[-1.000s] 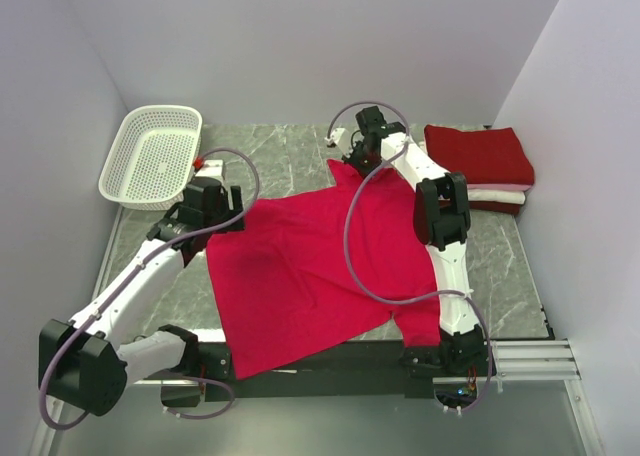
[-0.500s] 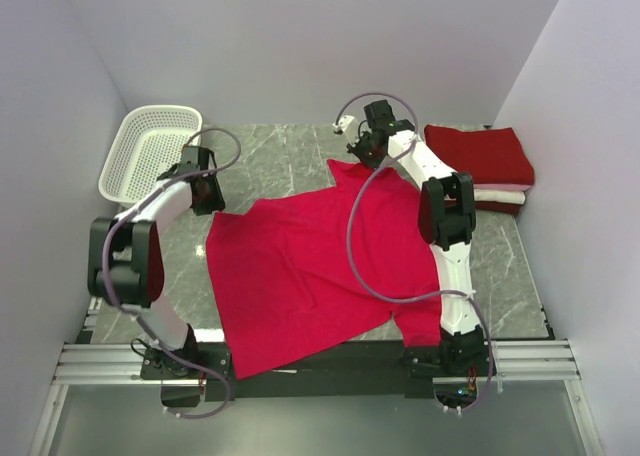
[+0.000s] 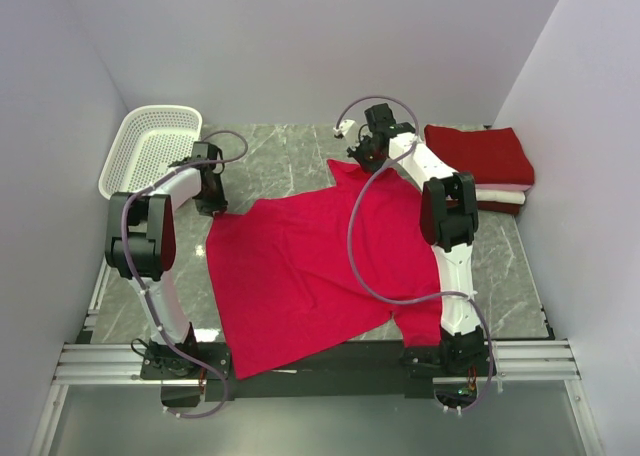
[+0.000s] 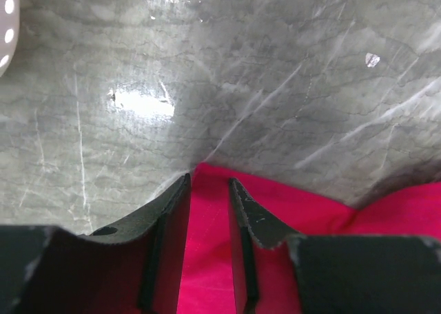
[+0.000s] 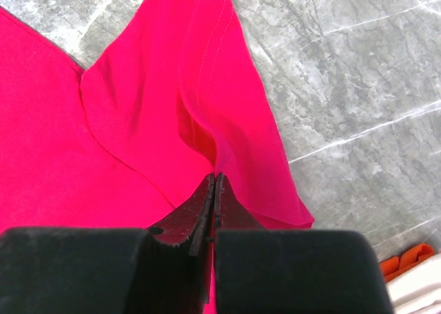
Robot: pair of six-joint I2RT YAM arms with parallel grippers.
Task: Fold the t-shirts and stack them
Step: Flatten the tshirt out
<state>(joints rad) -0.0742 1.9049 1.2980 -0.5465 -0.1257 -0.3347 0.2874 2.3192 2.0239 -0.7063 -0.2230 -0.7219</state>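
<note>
White lattice plastic formed the basket [image 3: 150, 158] in the upper left of the overhead view, resting on the grey marble table [image 3: 285, 151]. Just right of it, the left pincer [image 3: 213, 205] pointed down at the upper left corner of the bright red t-shirt [image 3: 300, 271]. In the left wrist view this pincer [image 4: 209, 182] had its jaws a little apart, with the shirt's corner [image 4: 207, 259] showing in the narrow gap between them and bare marble beyond.

The bright red t-shirt lay spread across the middle of the table, its lower edge reaching over the near rail at the bottom of the frame. At its upper edge, right of centre, the right pincer [image 3: 361, 162] sat on a sleeve. In the right wrist view the right pincer [image 5: 214, 180] was closed tight, pinching a raised ridge of the red cloth [image 5: 158, 93].

In the upper right, well apart from the spread shirt, a folded crimson t-shirt [image 3: 478, 154] lay on top of a folded white t-shirt [image 3: 498, 195].
</note>
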